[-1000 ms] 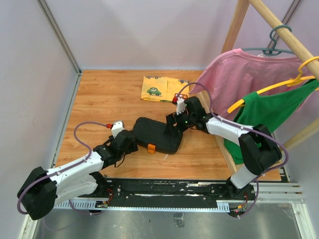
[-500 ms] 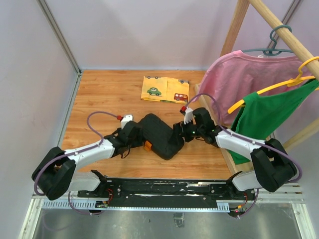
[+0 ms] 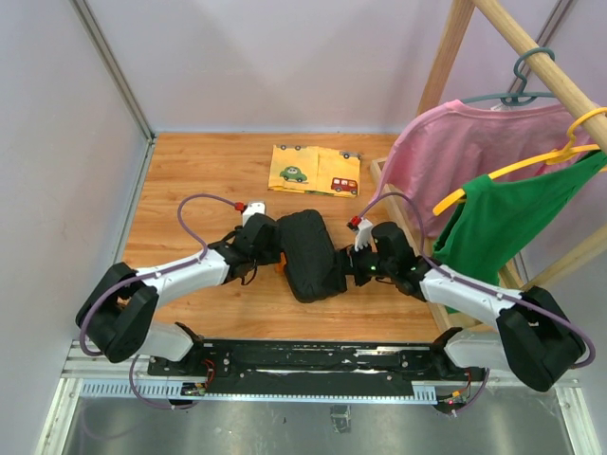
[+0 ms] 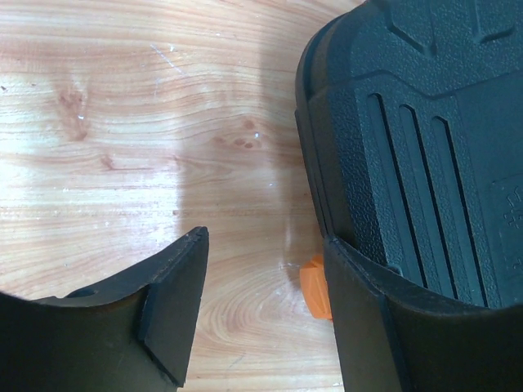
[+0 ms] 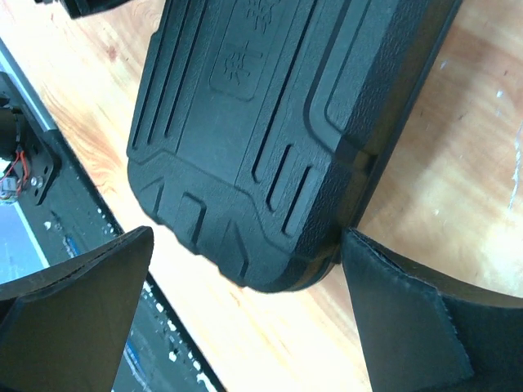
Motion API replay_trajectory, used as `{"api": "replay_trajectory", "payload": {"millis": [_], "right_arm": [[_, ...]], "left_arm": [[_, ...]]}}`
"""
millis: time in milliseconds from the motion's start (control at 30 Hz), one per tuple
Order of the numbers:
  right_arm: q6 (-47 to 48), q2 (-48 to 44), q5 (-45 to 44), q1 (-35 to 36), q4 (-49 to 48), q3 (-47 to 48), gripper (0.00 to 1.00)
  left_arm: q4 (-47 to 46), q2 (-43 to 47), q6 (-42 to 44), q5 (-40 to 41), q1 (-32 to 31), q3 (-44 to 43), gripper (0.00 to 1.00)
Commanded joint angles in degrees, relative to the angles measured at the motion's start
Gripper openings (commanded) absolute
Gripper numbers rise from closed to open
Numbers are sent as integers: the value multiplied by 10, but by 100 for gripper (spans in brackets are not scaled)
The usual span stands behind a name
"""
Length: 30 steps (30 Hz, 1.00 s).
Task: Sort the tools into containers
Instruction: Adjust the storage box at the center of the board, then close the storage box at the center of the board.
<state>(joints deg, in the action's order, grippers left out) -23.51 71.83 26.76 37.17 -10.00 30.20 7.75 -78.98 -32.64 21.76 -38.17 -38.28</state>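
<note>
The black ribbed tool case (image 3: 311, 254) lies shut on the wooden table, its long axis pointing away from the near edge. Its orange latch (image 3: 280, 267) faces left. My left gripper (image 3: 269, 248) is open at the case's left side; in the left wrist view (image 4: 261, 314) its right finger (image 4: 368, 327) rests against the case (image 4: 425, 122) just beside the latch (image 4: 315, 287). My right gripper (image 3: 353, 266) is open at the case's right side; in the right wrist view (image 5: 245, 318) its right finger (image 5: 409, 318) touches the case's near corner (image 5: 278, 122). No tools are in view.
A yellow cloth printed with cars (image 3: 315, 171) lies behind the case. A wooden clothes rack (image 3: 446, 57) stands at the right with a pink shirt (image 3: 455, 142) and a green shirt (image 3: 503, 227). The black base rail (image 3: 332, 355) runs along the near edge.
The case has turned from lying across the table to pointing away from the near edge. The left gripper moved right and farther; the right gripper moved nearer along the case's right side.
</note>
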Motion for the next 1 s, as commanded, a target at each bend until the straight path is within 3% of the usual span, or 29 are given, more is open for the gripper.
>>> {"api": "replay_trajectory", "payload": {"millis": [0, 267, 500, 667, 967], "right_arm": [[-16, -46, -16, 13, 50, -19, 99], [7, -122, -117, 13, 112, -19, 99], [18, -119, -133, 12, 107, -2, 99], [16, -97, -116, 12, 91, 1, 99], [17, -82, -113, 12, 80, 0, 99]], "left_arm": [[-1, 25, -13, 6, -4, -16, 62], [57, 137, -91, 49, -4, 12, 61], [9, 212, -143, -42, -4, 41, 71], [-25, 212, -184, -108, -4, 62, 83], [-46, 167, -226, -144, -4, 77, 86]]}}
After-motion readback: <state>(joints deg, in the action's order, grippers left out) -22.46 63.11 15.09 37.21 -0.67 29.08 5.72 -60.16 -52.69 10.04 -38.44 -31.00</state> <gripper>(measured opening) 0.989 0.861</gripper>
